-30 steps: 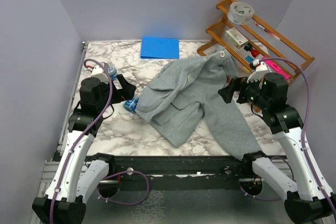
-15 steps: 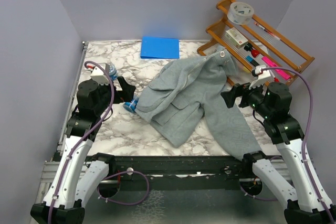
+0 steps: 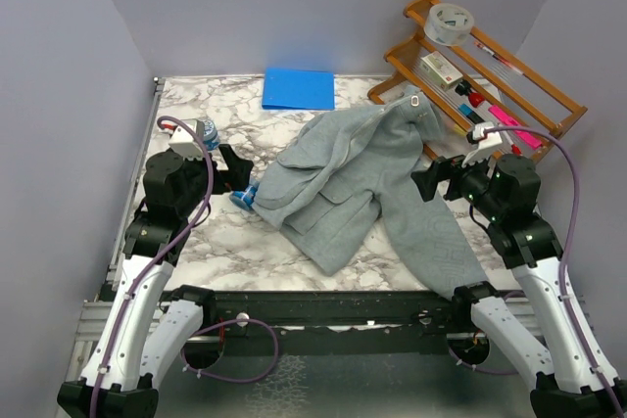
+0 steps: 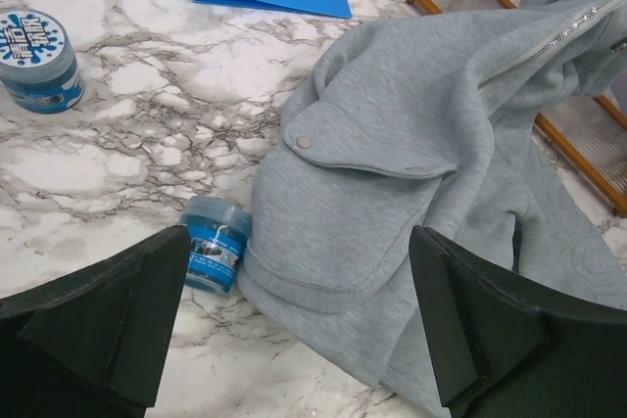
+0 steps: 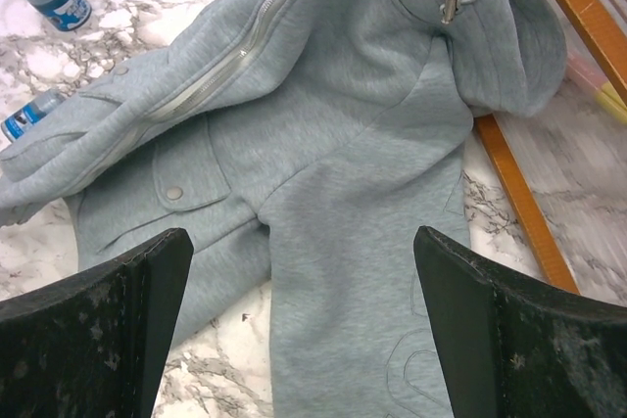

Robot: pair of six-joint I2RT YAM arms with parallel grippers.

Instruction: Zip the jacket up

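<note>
The light grey-green jacket [image 3: 377, 183] lies crumpled in the middle of the marble table, its collar toward the wooden rack and one sleeve trailing to the near right. Its zipper line [image 5: 230, 61] and metal pull [image 5: 457, 3] show in the right wrist view; a snap pocket flap [image 4: 353, 159] shows in the left wrist view. My left gripper [image 3: 238, 171] is open and empty, just left of the jacket's left edge. My right gripper [image 3: 428, 175] is open and empty, above the jacket's right side near the sleeve [image 5: 372, 301].
A flat blue folder [image 3: 299, 88] lies at the back. A wooden rack [image 3: 480, 66] with a tape roll and markers stands at the back right. A small blue jar [image 4: 216, 254] touches the jacket's left hem; a bigger blue tub [image 4: 37, 58] sits farther left.
Both grippers have turned slightly but stayed in about the same place. The jacket has not moved.
</note>
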